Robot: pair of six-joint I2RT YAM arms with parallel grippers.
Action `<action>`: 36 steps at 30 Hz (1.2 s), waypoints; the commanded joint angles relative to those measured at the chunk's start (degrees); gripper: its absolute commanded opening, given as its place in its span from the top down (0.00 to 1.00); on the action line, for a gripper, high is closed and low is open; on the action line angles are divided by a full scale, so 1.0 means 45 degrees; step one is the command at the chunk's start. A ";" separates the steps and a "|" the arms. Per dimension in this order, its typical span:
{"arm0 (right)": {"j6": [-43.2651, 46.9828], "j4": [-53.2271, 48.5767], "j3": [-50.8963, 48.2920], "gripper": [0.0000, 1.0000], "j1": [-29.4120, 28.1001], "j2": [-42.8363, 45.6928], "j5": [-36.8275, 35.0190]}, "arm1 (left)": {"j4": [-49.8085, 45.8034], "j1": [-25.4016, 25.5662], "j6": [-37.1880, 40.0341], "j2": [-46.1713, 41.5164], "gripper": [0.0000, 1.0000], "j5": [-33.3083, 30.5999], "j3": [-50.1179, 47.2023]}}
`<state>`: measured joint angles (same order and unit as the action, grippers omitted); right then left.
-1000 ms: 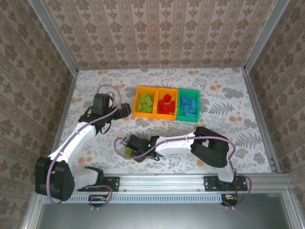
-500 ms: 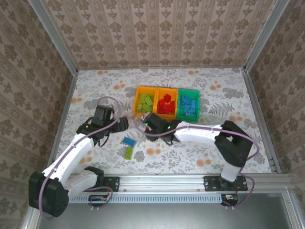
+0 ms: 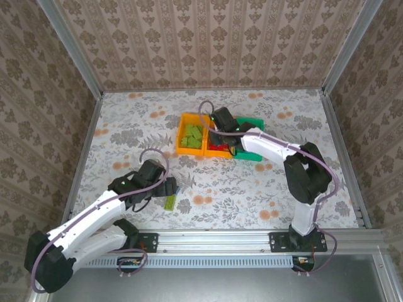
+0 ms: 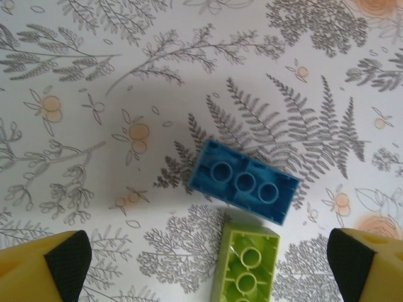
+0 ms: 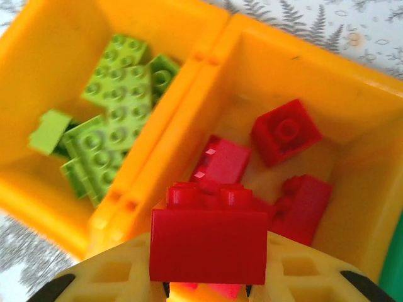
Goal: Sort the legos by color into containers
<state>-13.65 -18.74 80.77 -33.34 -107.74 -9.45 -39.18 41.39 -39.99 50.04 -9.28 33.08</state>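
The right gripper [image 5: 208, 286] has swung from the table [image 4: 94, 94] to above the middle orange bin [image 5: 296, 56], fingers clamped on a red brick [image 5: 208, 242], seemingly ready for release. The left gripper [image 4: 208, 261], fingers wide, has dropped over the blue brick [image 4: 244, 181] and lime green brick [image 4: 245, 264], apparently the last unsorted.

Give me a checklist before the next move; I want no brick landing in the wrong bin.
1. Right gripper shut on red brick: ok.
2. Red brick above middle orange bin holding red bricks: ok.
3. Brick clear of divider to left orange bin: cannot tell.
4. Left gripper open over blue brick: ok.
5. Blue brick apart from lime brick: not ok, nearly touching.
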 commanded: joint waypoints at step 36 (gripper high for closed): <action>-0.2253 -0.1118 -0.0672 0.11 0.1639 0.3039 0.0949 | 0.1942 0.2794 -0.0709 0.4019 0.67 0.0657 -0.0778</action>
<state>-22.81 -24.18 79.13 -26.28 -96.86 -4.47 -30.46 53.60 -43.72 67.13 -6.46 28.60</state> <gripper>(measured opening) 0.885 0.344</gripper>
